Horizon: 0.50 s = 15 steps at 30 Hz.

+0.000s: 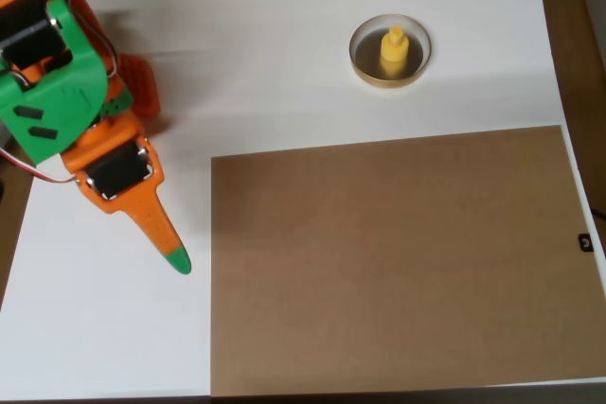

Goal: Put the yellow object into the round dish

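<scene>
The yellow object (pixel 393 50) stands upright inside the round dish (pixel 361 56), a small gold-rimmed dish at the upper right of the white table. My orange gripper (pixel 176 258) with its green tip hovers low at the left, far from the dish and pointing down-right. Its fingers are part open with nothing held.
A large brown board (pixel 398 262) covers the lower right of the white table (pixel 246 44). The green and orange arm body (pixel 52 82) fills the upper left corner. A dark wooden floor strip runs along the right edge.
</scene>
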Each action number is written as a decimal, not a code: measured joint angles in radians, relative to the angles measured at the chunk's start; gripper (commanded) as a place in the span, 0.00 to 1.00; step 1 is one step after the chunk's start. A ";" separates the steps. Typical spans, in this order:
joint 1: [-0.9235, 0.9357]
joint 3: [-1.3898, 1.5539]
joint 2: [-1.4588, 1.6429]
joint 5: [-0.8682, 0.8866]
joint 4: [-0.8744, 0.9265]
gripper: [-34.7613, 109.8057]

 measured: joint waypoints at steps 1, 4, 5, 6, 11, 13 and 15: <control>-0.006 0.015 0.003 0.006 -0.006 0.37; -0.012 0.078 0.034 0.021 -0.018 0.37; -0.023 0.097 0.054 0.012 -0.023 0.37; -0.014 0.117 0.081 0.018 -0.026 0.37; -0.006 0.206 0.267 0.032 -0.014 0.37; 0.002 0.239 0.339 0.032 0.000 0.37; 0.012 0.261 0.370 0.026 0.002 0.37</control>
